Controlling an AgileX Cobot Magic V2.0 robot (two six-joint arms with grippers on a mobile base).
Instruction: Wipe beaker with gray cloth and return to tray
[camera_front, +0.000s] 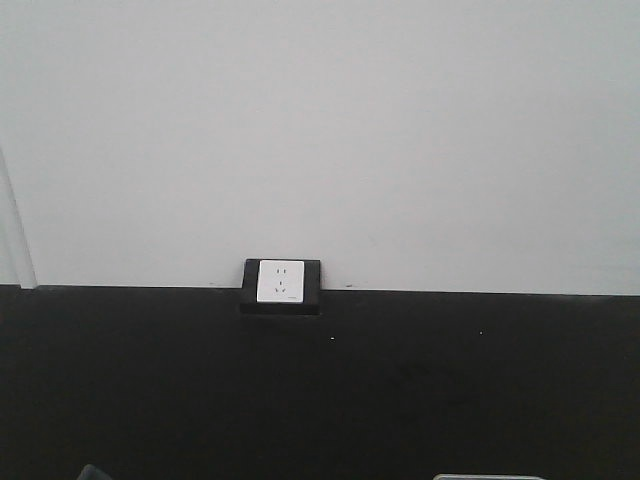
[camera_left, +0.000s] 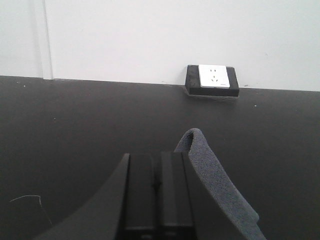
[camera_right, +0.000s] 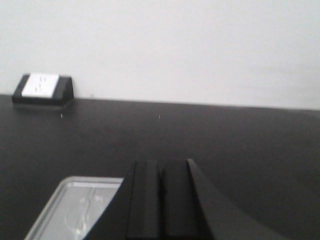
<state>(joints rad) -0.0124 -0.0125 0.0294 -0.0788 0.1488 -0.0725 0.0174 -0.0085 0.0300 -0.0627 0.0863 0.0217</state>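
Gray cloth (camera_left: 216, 182) rests against the left gripper (camera_left: 156, 161), pressed together like the right gripper (camera_right: 161, 166) by the tray (camera_right: 61, 194).

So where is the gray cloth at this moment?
In the left wrist view, the gray cloth sits at the lower right, just beside the left gripper over the black table, with the wall socket farther back.

A socket box (camera_front: 281, 285) sits at the far edge of the desk (camera_front: 420, 400), against the wall (camera_front: 320, 130). The gray cloth (camera_left: 220, 190) is just right of the left pincer (camera_left: 157, 195). The tray (camera_right: 70, 210) lies on the desk, left of the right pincer (camera_right: 160, 200).
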